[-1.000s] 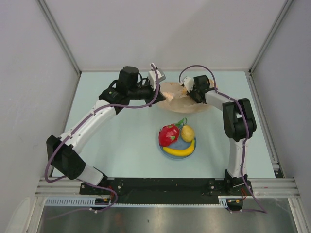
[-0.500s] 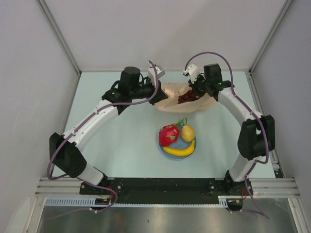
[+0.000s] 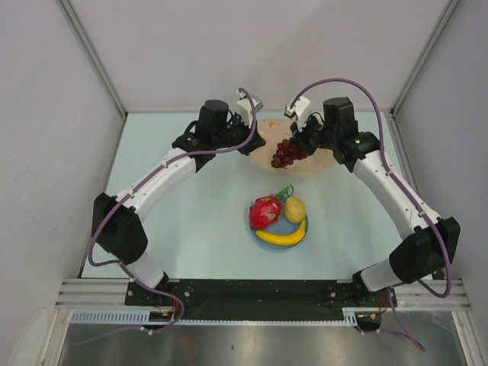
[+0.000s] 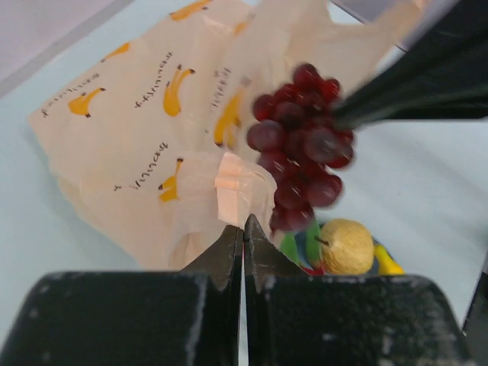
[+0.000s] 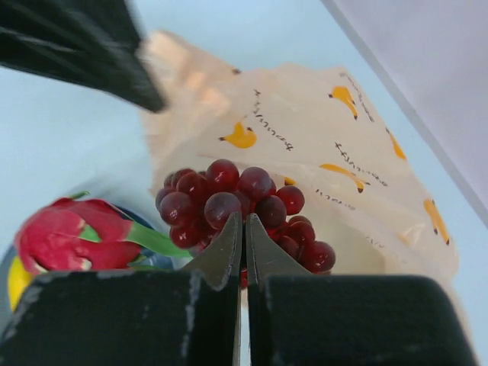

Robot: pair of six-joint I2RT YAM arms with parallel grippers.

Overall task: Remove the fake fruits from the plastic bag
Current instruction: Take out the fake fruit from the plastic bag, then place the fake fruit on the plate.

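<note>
Dark purple plastic grape bunch (image 4: pixel 301 145) clenched in right pincer (image 5: pixel 244 223), long axis vertical, tapered end down, left pincer (image 4: pixel 243 229) pinching crinkly peach-orange plastic bag (image 4: pixel 130 130)

Behind plate (image 3: pixel 286 226) with fruits (image 3: pixel 264 212), grape bunch (image 3: pixel 288 152) over bag (image 3: pixel 313 166)

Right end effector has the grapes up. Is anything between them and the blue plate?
Nothing visible. The grapes hang from the right end effector, outside the bag, and only table lies between them and the plate. The plate already holds the dragon fruit, banana and round yellow fruit, so room is tight.
</note>
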